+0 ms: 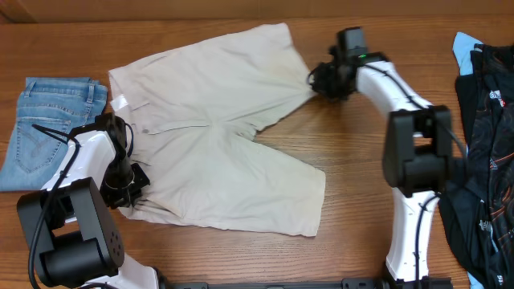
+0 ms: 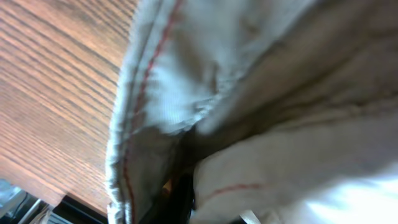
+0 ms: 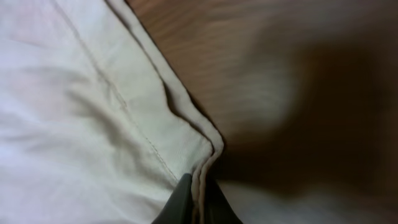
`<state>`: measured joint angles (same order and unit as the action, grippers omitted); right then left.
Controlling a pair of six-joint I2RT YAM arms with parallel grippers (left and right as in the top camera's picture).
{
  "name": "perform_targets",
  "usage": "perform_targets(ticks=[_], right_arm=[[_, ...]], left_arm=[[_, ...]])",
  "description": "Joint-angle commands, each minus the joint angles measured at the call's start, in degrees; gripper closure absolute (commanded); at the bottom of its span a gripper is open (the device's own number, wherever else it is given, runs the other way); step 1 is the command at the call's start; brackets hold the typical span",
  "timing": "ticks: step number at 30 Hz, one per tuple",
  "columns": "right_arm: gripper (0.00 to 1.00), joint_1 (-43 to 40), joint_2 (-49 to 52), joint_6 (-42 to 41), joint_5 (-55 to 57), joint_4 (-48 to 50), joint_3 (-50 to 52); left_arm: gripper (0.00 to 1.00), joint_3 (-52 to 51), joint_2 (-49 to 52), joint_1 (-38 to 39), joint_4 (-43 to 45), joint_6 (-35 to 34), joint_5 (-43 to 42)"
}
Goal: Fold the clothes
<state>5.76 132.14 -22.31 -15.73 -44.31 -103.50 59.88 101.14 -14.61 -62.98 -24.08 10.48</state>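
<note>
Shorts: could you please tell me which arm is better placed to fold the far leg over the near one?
Likely right: the right tool pinches the far leg's hem of the shorts, while the left tool sits at the waistband corner.

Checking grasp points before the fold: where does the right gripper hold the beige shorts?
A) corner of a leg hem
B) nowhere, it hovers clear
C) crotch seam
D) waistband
A: the right gripper pinches the stitched hem corner of the shorts between its fingers, at the end of the far leg.
</note>
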Motion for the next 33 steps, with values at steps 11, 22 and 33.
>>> perform_targets(ticks=[11,22,33], right_arm=[[0.94,-4.4,-8.7,2.4,8.9,-9.2,0.6],[0.65,-6.6,-12.8,5.1,11.2,-24.2,1.1],[0.64,-3.5,-24.4,6.7,9.3,-37.8,1.6]], left_arm=[[0.91,1.2,-0.8,-0.2,0.1,0.9,-0.5],[0.91,5.3,-0.8,-0.2,0.9,4.9,-5.7],[0.89,5.7,-0.8,-0.2,0.5,4.9,-7.2]])
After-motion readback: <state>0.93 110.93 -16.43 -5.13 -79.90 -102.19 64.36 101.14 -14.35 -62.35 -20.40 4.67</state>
